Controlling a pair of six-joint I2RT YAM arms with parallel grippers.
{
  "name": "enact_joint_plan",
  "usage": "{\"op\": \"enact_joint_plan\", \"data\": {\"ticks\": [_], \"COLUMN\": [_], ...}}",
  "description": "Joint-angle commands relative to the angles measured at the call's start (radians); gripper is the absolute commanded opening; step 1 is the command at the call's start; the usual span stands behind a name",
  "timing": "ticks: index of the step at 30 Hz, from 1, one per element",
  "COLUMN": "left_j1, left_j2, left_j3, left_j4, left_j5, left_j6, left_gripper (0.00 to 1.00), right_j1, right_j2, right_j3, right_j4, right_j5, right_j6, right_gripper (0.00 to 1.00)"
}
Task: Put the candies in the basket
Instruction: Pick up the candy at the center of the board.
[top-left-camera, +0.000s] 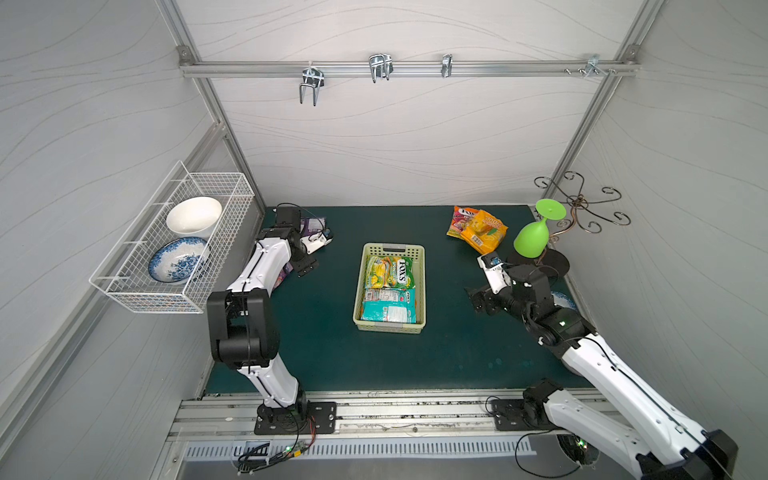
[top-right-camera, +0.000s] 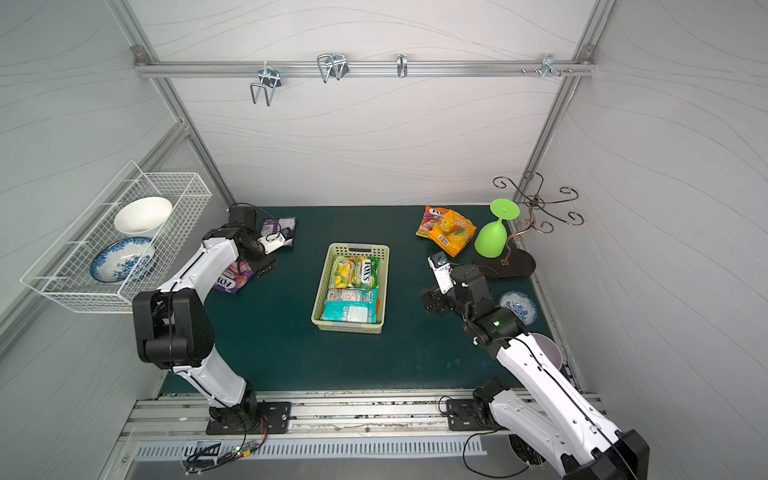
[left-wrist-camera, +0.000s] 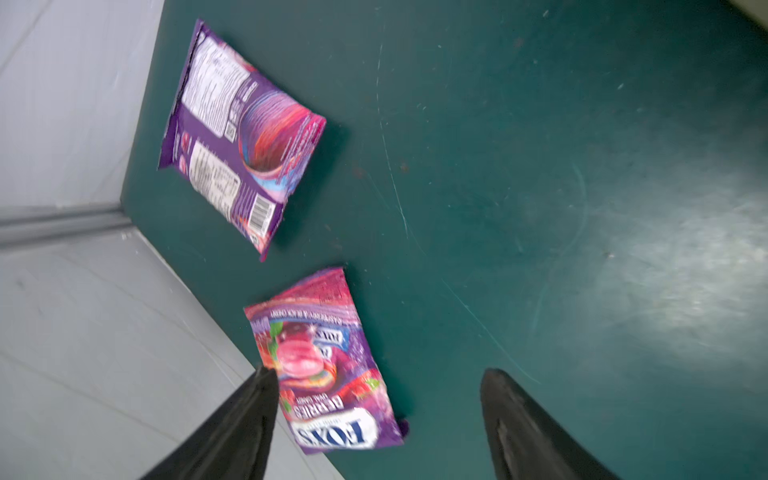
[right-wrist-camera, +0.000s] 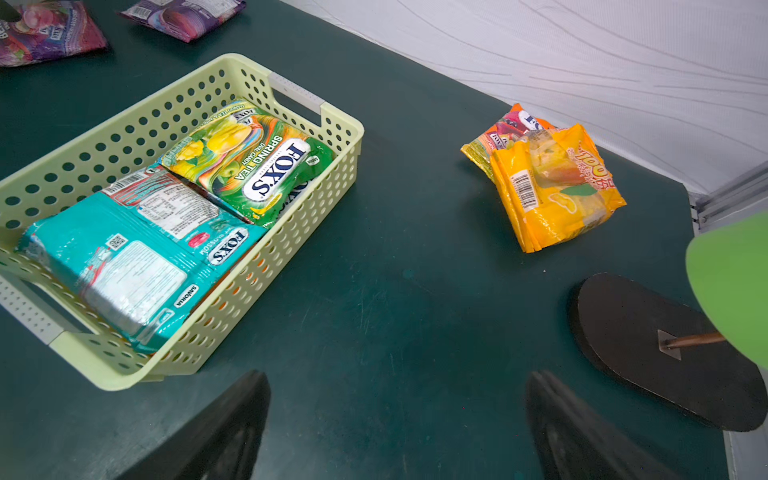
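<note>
Purple candy bag (left-wrist-camera: 328, 365) near left gripper (left-wrist-camera: 380, 372)

White arm shells (top-left-camera: 266, 257) — black joints (top-left-camera: 237, 328)

A white wire-mesh basket (top-left-camera: 226, 208) on the side wall holds a plain white ceramic bowl (top-left-camera: 194, 216) and a blue-and-white patterned bowl (top-left-camera: 176, 259). Above the dark green tabletop (top-left-camera: 332, 353), a lime-green plastic goblet (top-left-camera: 534, 239) hangs inverted and tilted from a curly bronze wire stand (top-left-camera: 577, 202) on a flat black base (right-wrist-camera: 648, 345). A small blue-patterned dish (top-right-camera: 518, 305) lies nearby.
</note>
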Motion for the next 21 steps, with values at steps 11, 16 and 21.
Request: {"op": "enact_joint_plan", "data": {"ticks": [11, 16, 21], "left_j1": [0.054, 0.055, 0.056], "left_j2": [0.253, 0.343, 0.434], "left_j3": [0.144, 0.220, 0.304], "left_j4": [0.212, 0.230, 0.226], "left_j5": [-0.008, -0.014, -0.030], "left_j6": [0.228, 0.232, 0.248], "left_gripper": [0.75, 0.72, 0.69], "right_j1": [-0.031, -0.036, -0.038], "right_j2": [-0.027, -0.036, -0.033], "right_j3": [-0.030, -0.034, -0.035], "right_j4": [0.058, 0.061, 0.066], "right_j5": [0.075, 0.086, 0.077], "right_j6": [0.006, -0.003, -0.007], "right_gripper": [0.99, 0.99, 0.99]}}
